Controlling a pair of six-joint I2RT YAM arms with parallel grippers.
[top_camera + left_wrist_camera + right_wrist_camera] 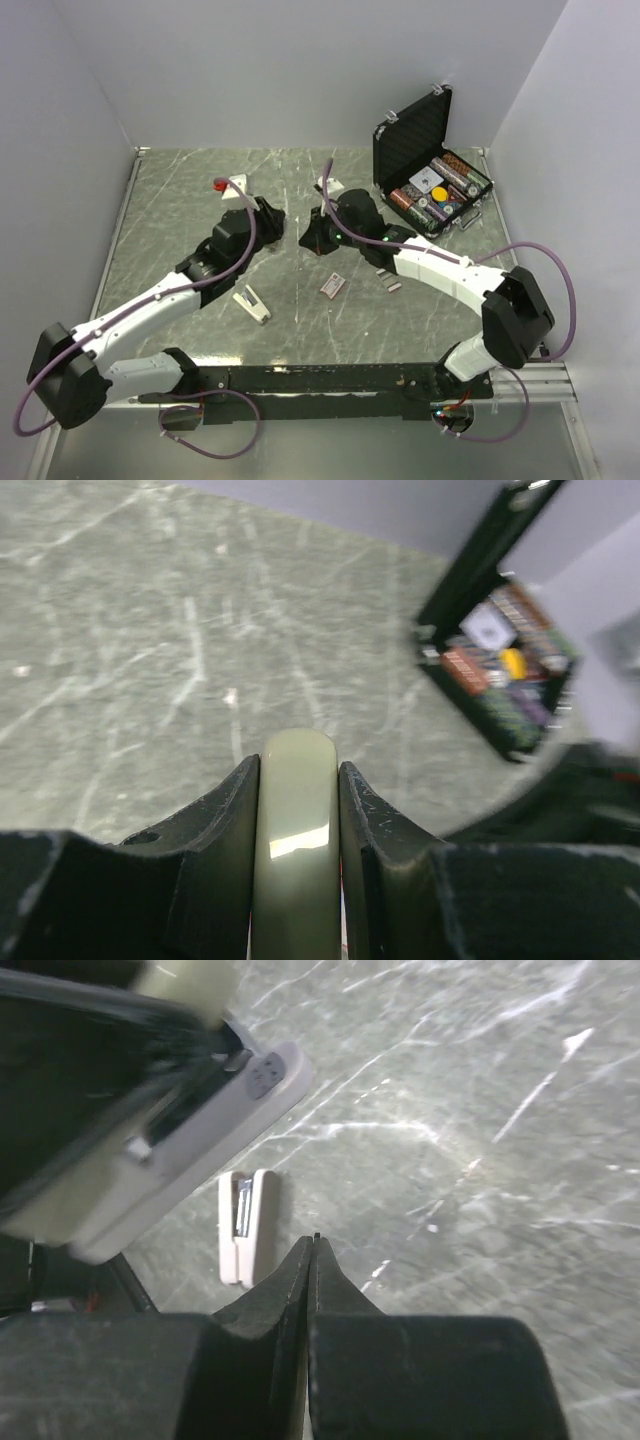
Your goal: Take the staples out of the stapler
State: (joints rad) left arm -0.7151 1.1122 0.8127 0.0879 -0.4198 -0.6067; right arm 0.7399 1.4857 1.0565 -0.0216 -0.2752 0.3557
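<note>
Staples (pixel 394 287) — light, stiff strips — lie right of the pink box (pixel 333 286); we'd pinch one across its sides. Left gripper (pixel 298 768) clamps the pale stapler (pixel 297 825) beyond the box; right gripper (pixel 313 1245) is pressed closed, empty.

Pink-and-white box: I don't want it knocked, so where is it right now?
In the top view the pink-and-white box lies just below centre, between a white piece on its left and the grey staples on its right.

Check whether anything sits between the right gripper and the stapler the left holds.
Nothing visible. The shut right gripper has open air to the stapler clamped in the left gripper; a small white part lies on the table, clear of that gap.
</note>
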